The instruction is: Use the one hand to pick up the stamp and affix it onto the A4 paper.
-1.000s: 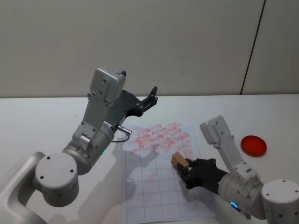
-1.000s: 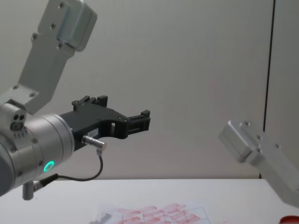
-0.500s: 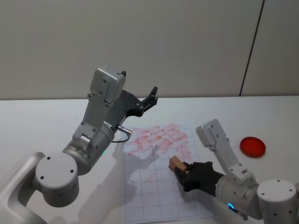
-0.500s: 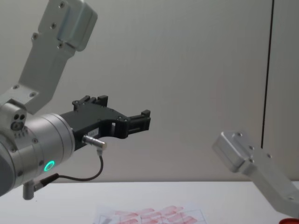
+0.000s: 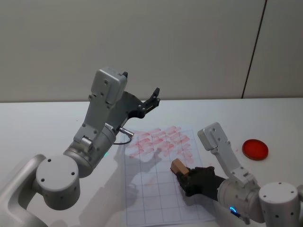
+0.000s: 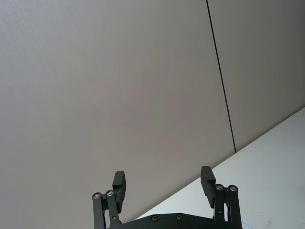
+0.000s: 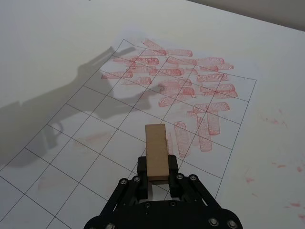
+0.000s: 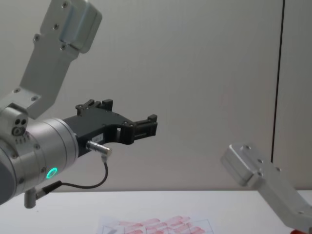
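The stamp is a small tan wooden block, and my right gripper is shut on it. It hangs low over the right middle of the A4 paper, a white gridded sheet with pinkish-red prints in its far rows. In the right wrist view the stamp points at a grid cell just below the prints on the paper; its lower part is hidden, and I cannot tell whether it touches the sheet. My left gripper is raised high above the table's far side, open and holding nothing.
A round red ink pad lies on the white table to the right of the paper. The left arm's shadow falls across the sheet. A wall stands close behind the table.
My right gripper has carried the stamp slightly left and lower over the paper. The left arm has not moved.
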